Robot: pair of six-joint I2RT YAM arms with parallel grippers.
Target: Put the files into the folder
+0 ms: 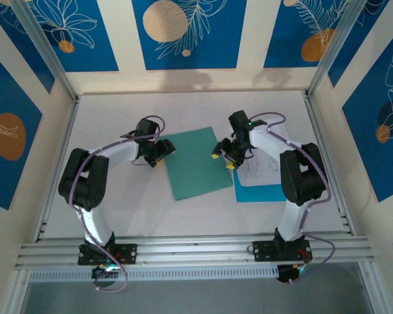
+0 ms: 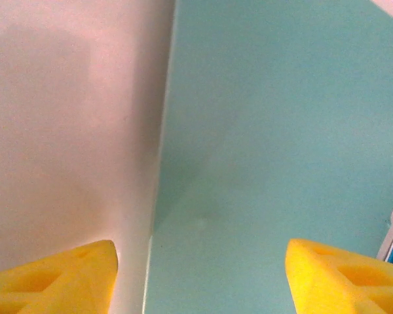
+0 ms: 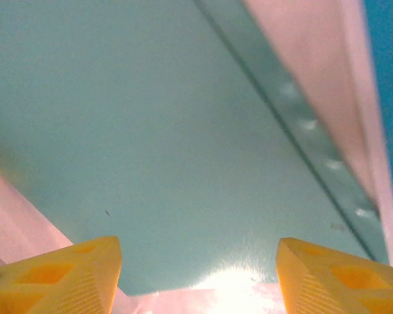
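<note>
The teal-green folder (image 1: 195,163) lies shut and flat, turned askew, in the middle of the table. My left gripper (image 1: 164,152) hovers open at its left edge. In the left wrist view one finger of the left gripper (image 2: 200,255) is over bare table and the other over the folder (image 2: 268,150). At the folder's right edge my right gripper (image 1: 221,157) stands open. The right wrist view has the right gripper (image 3: 200,255) wide apart over the folder (image 3: 150,131) near its edge. The files (image 1: 262,169), white printed sheets on a bright blue sheet (image 1: 259,194), lie to the right, partly under the right arm.
The white table (image 1: 118,216) is walled by metal frame posts and blue-patterned panels. A rail (image 1: 196,248) runs along the near edge by the arm bases. A darker green band with shiny spots (image 3: 295,118) runs along the folder's far side in the right wrist view.
</note>
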